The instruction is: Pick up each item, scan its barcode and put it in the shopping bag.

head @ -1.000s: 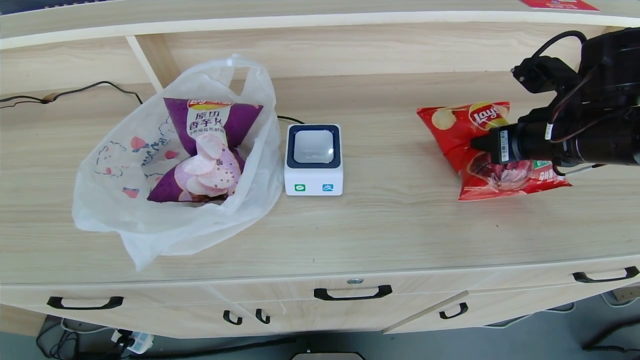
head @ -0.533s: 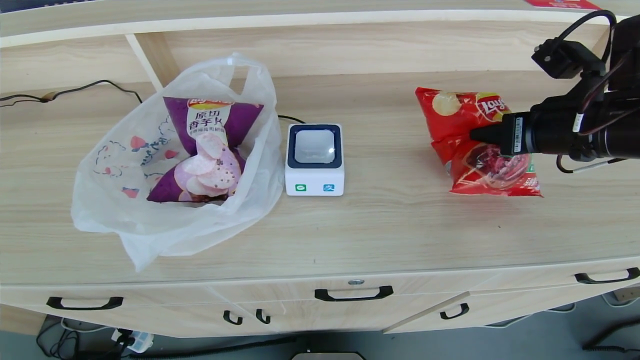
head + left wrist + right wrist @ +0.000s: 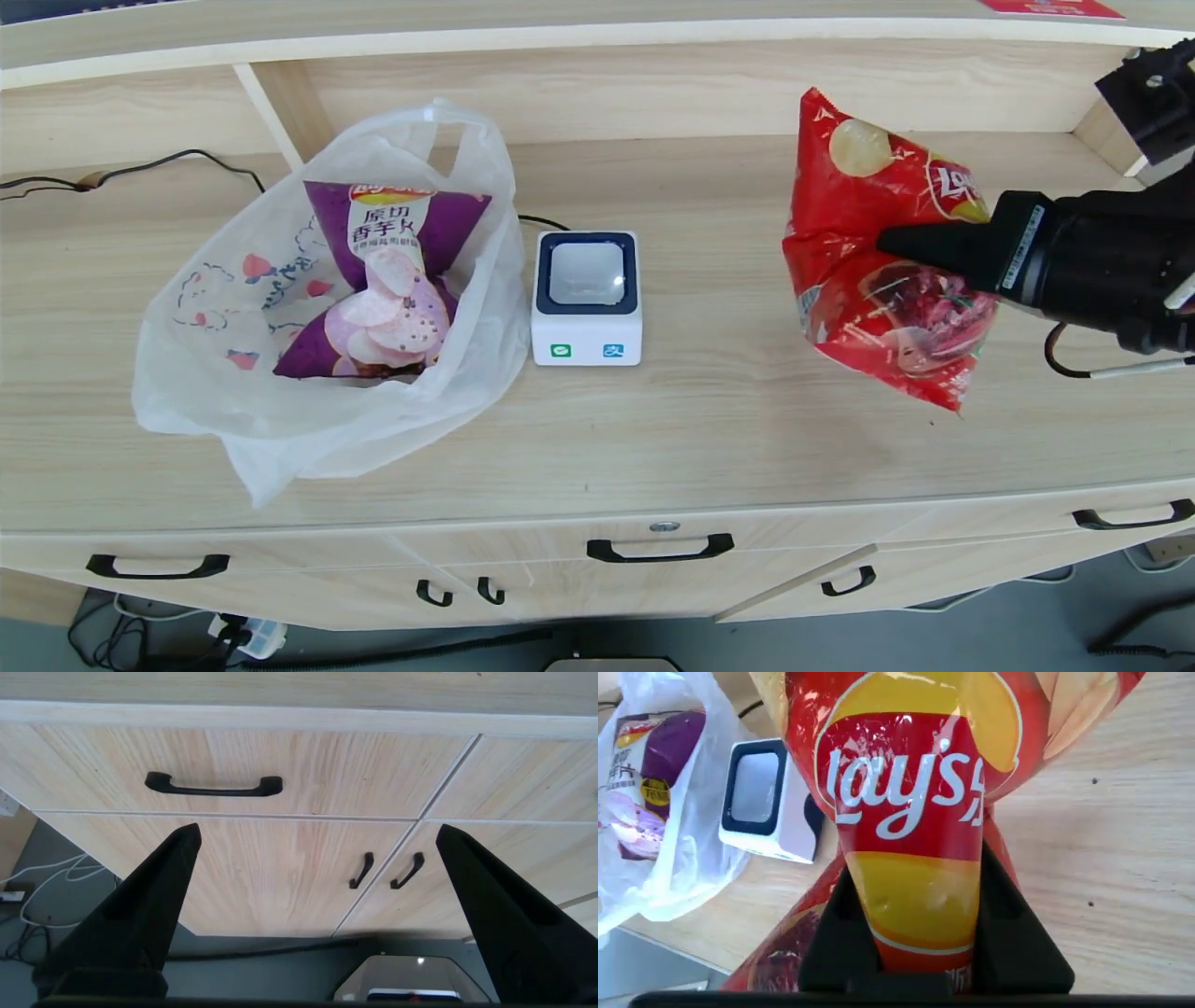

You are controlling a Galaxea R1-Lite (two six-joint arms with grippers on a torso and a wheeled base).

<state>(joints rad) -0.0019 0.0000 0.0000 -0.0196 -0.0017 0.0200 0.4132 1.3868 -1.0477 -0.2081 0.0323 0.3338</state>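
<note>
My right gripper (image 3: 920, 245) is shut on a red chip bag (image 3: 878, 252), which hangs tilted above the right part of the counter. In the right wrist view the red chip bag (image 3: 910, 812) is pinched between the two black fingers (image 3: 845, 924). A white barcode scanner (image 3: 586, 297) with a dark window sits at the counter's middle. Left of it lies the clear shopping bag (image 3: 215, 308), with a purple chip bag (image 3: 387, 280) inside. My left gripper (image 3: 313, 915) is open, low in front of the cabinet drawers.
A black cable (image 3: 140, 170) runs along the counter's back left. A raised shelf (image 3: 560, 37) borders the back. Drawer fronts with black handles (image 3: 660, 548) line the counter's front. Bare wood lies between the scanner and the red chip bag.
My right gripper has lifted the red chip bag off the counter and tipped it more upright. The shopping bag and scanner have stayed put.
</note>
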